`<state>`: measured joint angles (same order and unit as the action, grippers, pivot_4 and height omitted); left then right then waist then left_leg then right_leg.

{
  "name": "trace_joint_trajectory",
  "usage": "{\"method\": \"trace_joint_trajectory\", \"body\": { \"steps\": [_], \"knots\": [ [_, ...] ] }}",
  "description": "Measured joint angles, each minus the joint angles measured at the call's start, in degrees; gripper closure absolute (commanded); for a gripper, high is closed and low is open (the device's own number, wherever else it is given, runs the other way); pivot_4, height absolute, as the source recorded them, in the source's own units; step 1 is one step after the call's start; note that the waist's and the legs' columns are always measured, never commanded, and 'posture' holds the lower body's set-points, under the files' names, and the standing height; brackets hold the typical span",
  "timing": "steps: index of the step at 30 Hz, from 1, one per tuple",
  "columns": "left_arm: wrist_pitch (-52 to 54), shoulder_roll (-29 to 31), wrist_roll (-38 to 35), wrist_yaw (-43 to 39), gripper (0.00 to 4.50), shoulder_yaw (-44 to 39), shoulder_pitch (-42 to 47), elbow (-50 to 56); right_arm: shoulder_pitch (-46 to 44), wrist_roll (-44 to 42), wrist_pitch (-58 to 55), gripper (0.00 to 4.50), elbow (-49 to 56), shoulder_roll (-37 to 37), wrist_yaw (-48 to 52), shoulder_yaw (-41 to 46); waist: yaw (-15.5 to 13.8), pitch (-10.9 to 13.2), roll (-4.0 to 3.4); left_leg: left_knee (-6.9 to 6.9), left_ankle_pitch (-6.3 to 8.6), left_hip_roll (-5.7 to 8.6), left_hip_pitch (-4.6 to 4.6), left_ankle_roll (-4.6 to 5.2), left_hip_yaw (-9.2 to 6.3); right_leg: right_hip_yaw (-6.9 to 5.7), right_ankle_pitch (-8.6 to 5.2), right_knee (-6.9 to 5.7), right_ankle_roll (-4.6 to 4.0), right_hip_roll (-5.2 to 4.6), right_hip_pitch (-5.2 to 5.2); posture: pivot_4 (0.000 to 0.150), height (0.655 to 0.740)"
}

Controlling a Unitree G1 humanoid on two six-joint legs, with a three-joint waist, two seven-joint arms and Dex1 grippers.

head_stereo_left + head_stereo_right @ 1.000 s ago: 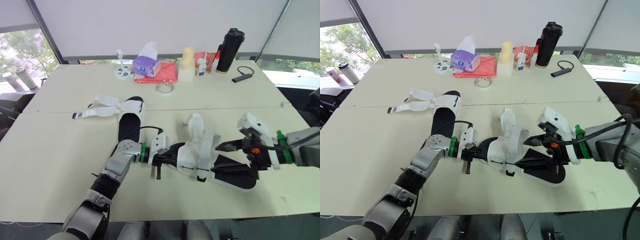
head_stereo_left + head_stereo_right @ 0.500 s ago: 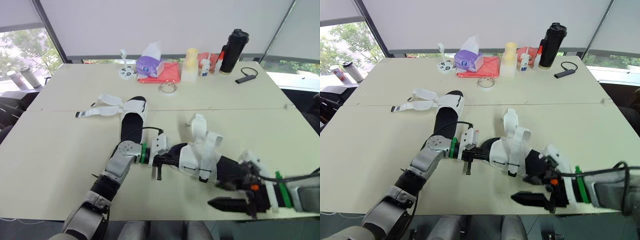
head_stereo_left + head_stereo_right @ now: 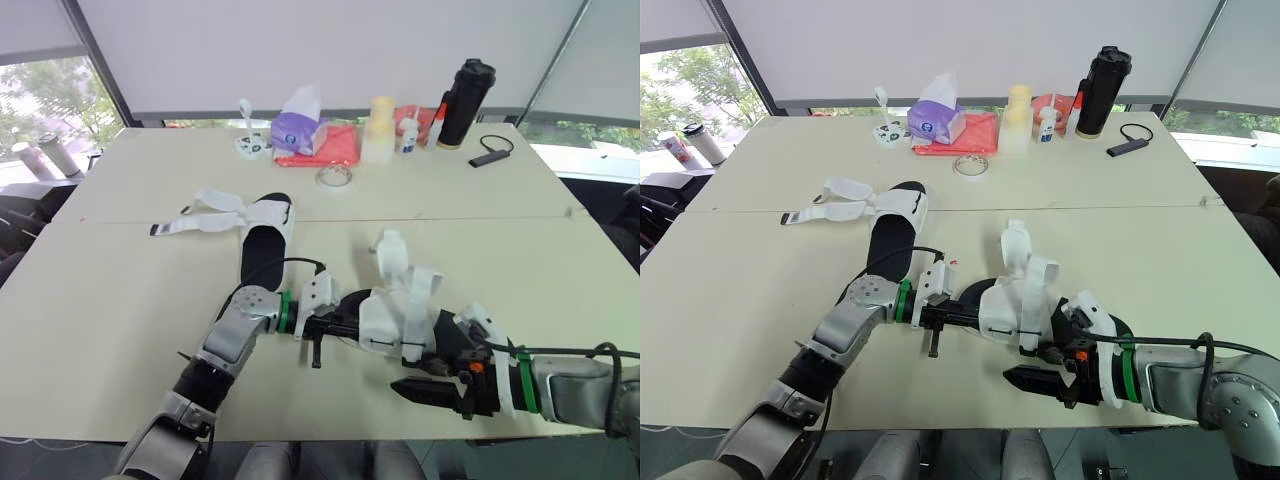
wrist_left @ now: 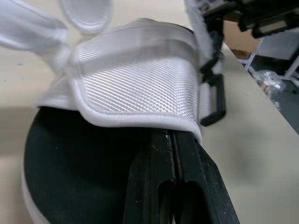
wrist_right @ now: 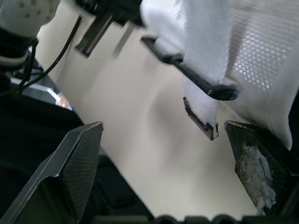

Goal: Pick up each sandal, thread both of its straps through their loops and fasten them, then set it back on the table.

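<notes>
One sandal [image 3: 400, 318], black-soled with white straps, is held just above the table near the front edge. My left gripper [image 3: 338, 325] is shut on its front end; in the left wrist view the fingers [image 4: 170, 177] clamp the edge under the white upper [image 4: 140, 79]. My right gripper [image 3: 400, 388] is open, low by the sandal's near side and pointing left. Between its fingers [image 5: 79, 163] hangs a strap end [image 5: 201, 112] under a black loop [image 5: 196, 77], touching neither finger. The second sandal [image 3: 262, 235] lies on the table with its straps [image 3: 200, 215] spread to the left.
Along the far edge stand a purple tissue box [image 3: 295, 130], a red cloth [image 3: 325, 148], a pale container [image 3: 377, 128], a black bottle [image 3: 462, 88] and a small black device on a cable [image 3: 487, 157]. A tape roll [image 3: 333, 177] lies in front of them. The table's front edge [image 3: 330, 432] runs close under my right gripper.
My right gripper left the sandal's right side, dropped toward the front edge, then moved left and closer under the hanging strap. The left gripper kept its hold. The camera shifted slightly.
</notes>
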<state>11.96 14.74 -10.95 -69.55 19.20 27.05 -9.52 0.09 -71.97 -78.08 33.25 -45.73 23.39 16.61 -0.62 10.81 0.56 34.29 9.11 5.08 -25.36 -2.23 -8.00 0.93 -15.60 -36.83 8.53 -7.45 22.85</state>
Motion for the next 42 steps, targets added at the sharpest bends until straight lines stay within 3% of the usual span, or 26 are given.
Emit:
{"method": "trace_joint_trajectory", "body": {
  "steps": [10,24,38,41,42],
  "knots": [
    [0.88,0.11,-0.56,2.71,4.5,-0.07,-0.6,1.06,-6.93,5.85,3.39,0.06,-7.56,-0.39,3.09,-5.48,-0.03,0.0,-0.01,-0.01,0.0,0.0,0.0,0.0,-0.01,0.0,0.0,0.03,0.0,0.01,0.0,0.15,0.7296],
    [-6.73,1.46,0.12,2.41,4.5,-0.41,5.4,-9.43,-7.89,9.88,6.21,0.06,-8.99,-5.36,12.76,-6.31,-0.01,0.0,-0.01,-0.01,0.01,0.0,0.0,0.0,0.01,-0.02,0.0,0.09,0.0,0.01,-0.04,0.15,0.7296],
    [-11.45,0.46,0.55,2.15,4.5,-0.63,8.89,-16.37,-11.56,13.02,6.81,0.06,-9.98,-4.64,17.37,-10.3,-0.07,0.01,0.0,-0.02,0.02,0.01,0.0,0.02,0.0,-0.02,0.08,0.14,0.13,0.01,-0.04,0.15,0.7296],
    [-12.49,0.18,0.83,2.54,4.5,-0.96,10.12,-18.33,-11.85,13.24,6.86,0.88,-9.98,-4.57,17.46,-10.64,-0.04,0.01,0.0,-0.02,0.02,0.01,0.0,0.02,0.0,-0.02,0.1,0.14,0.18,0.01,-0.04,0.15,0.7296],
    [-12.61,0.08,0.86,2.55,4.5,-1.0,10.49,-18.86,-11.87,13.28,6.9,1.4,-9.98,-4.57,17.46,-10.64,-0.06,0.01,0.0,-0.02,0.02,0.01,-0.01,0.02,-0.01,-0.02,0.1,0.14,0.19,0.01,-0.04,0.15,0.7296]
  ]
}}
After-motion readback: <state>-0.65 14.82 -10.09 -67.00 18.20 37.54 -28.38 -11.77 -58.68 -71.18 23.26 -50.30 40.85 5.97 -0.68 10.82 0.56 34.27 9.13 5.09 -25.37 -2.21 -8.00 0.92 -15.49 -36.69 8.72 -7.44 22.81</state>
